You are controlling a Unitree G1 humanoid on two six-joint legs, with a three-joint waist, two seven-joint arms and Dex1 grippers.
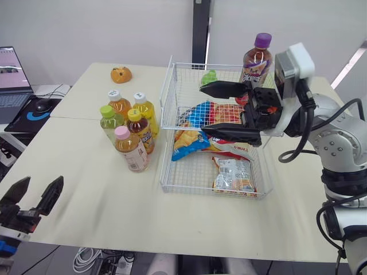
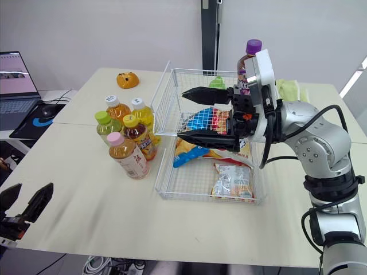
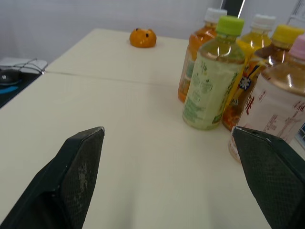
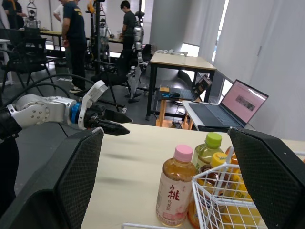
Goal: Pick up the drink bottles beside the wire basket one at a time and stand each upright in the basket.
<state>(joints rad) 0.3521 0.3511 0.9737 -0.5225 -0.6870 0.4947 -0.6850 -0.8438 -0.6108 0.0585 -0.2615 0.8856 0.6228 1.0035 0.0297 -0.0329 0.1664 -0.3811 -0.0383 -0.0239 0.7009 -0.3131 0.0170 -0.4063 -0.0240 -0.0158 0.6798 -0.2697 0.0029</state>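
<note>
1. So, the right end effector (image 1: 202,107) hangs over the wire basket (image 1: 166,103) with its fingers spread wide and nothing between them. The left end effector (image 1: 43,182) is low at the near-left edge of the desk (image 1: 86,200), fingers also apart and empty.
2. Five bottles (image 1: 129,123) stand in a tight bunch just beside the basket's left wall, touching or nearly touching each other. The pink-cap bottle (image 1: 131,150) is the nearest one to the left end effector.
3. Biggest risk imo: there's barely any gap in that bunch. Push a finger in beside anything other than an outer bottle and the neighbours will probably tip, domino style.
4. If the right arm goes for them, it has to clear the basket's tall left wall. Clip that and a light wire basket likely slides into the bottles.
5. The basket floor is partly covered with snack bags (image 1: 232,175). A bottle set on a puffy bag probably won't stay upright, so it'd need a bare patch of wire.
6. The purple-cap bottle (image 1: 256,60) stands right behind the right arm. I can't tell if it's inside the basket or past it, but an elbow swing could knock it.
</note>
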